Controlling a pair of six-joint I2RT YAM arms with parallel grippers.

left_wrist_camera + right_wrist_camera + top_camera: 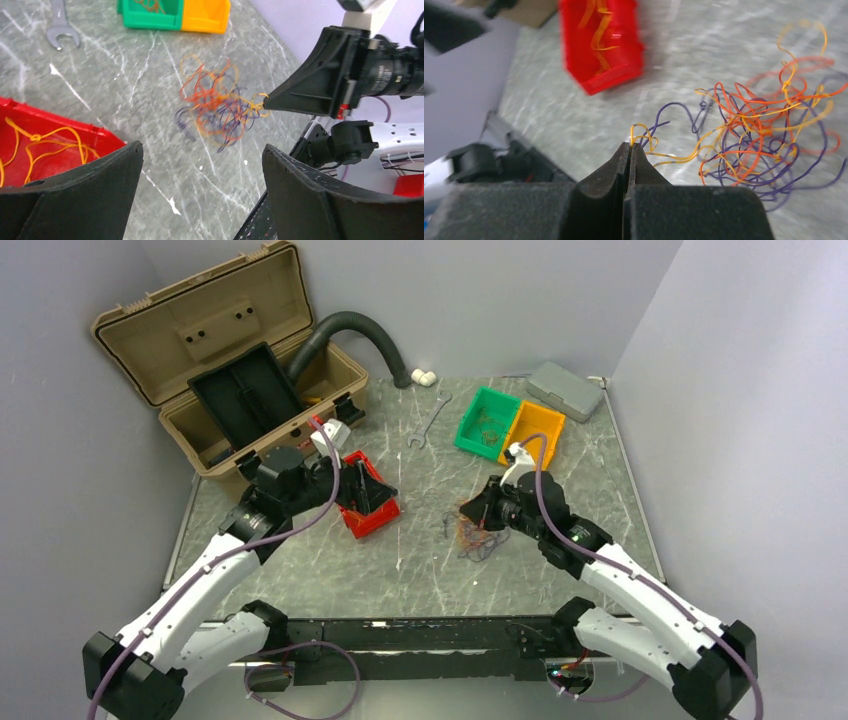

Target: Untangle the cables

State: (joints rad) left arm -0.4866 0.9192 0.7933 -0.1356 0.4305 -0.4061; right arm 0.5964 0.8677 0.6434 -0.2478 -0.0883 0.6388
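The cables (478, 536) hang as a palm-sized tangle of orange, yellow, red and dark purple wires above the marble table, mid-right. My right gripper (631, 146) is shut, and its tips pinch a yellow cable (684, 158) at the left edge of the tangle (764, 145). The left wrist view shows that gripper (265, 102) touching the right side of the tangle (220, 107). My left gripper (200, 147) is open and holds nothing. It hovers beside the red bin (65, 121), well short of the tangle. A yellow-orange cable (40, 145) lies inside that bin.
A green bin (487, 425) with wires and an orange-yellow bin (540, 430) stand at the back. A wrench (428, 425) lies left of them. An open tan toolbox (230, 370) with a dark hose (360, 330) fills the back left. A grey case (565, 390) sits back right.
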